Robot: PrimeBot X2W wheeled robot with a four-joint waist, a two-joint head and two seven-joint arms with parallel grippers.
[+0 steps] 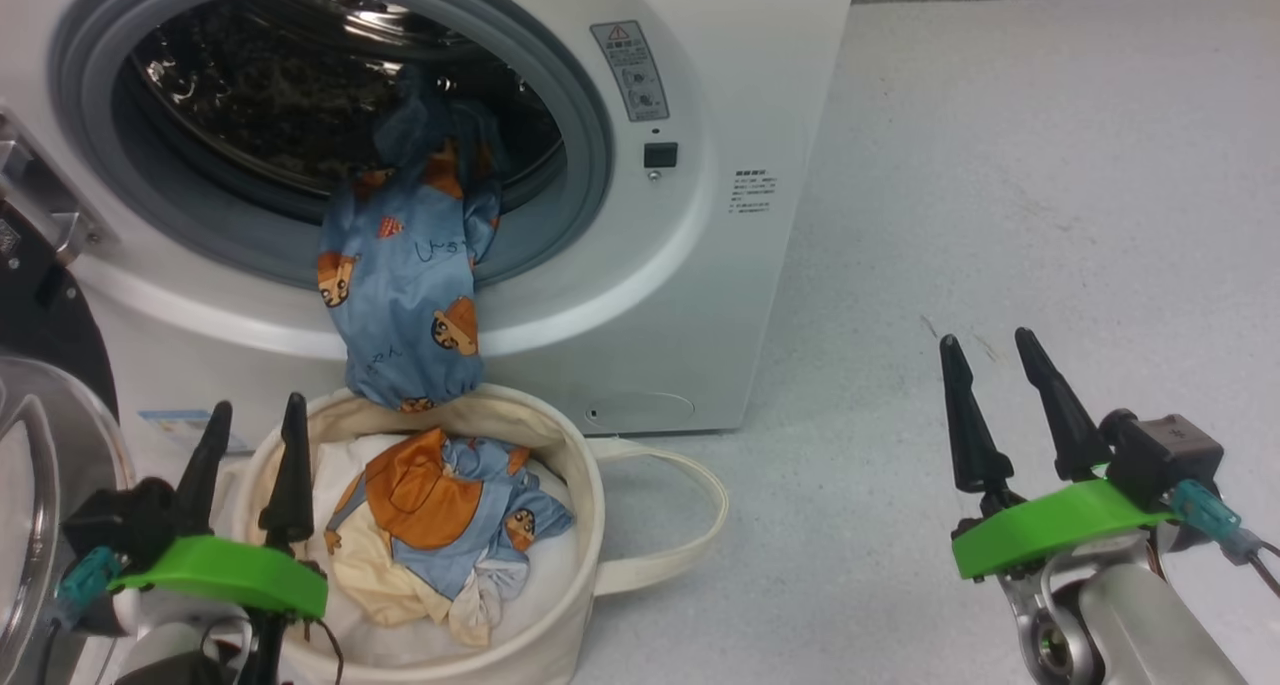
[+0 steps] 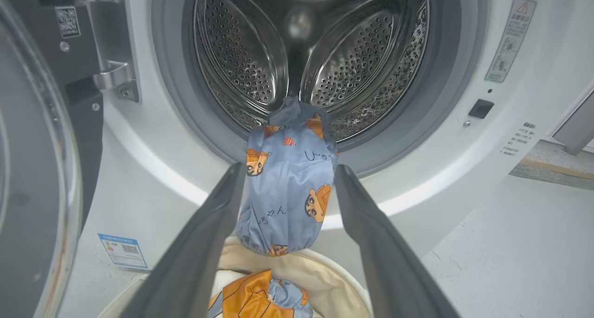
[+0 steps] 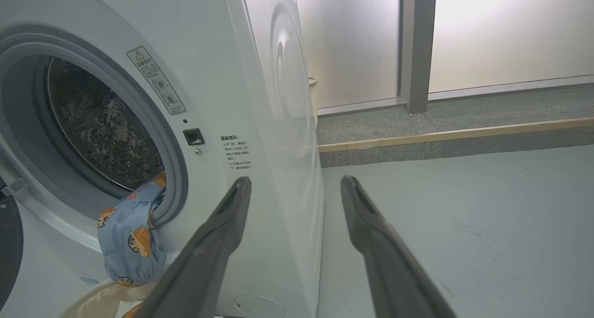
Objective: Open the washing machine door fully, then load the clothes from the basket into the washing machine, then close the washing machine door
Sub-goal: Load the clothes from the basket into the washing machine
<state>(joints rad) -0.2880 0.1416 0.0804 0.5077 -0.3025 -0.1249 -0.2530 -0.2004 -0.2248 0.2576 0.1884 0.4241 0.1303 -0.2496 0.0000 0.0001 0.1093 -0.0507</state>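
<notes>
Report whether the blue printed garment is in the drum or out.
Partly out: the garment drapes over the gasket, its lower end hanging above the basket.

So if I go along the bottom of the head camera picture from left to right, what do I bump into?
Glass door → left fingers → clothes lying in the basket → loop handle → bare floor → right fingers.

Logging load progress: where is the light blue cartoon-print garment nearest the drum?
Head view, left of centre: the light blue cartoon-print garment hangs over the grey gasket of the white washing machine, top in the steel drum, bottom at the cream canvas basket.
</notes>
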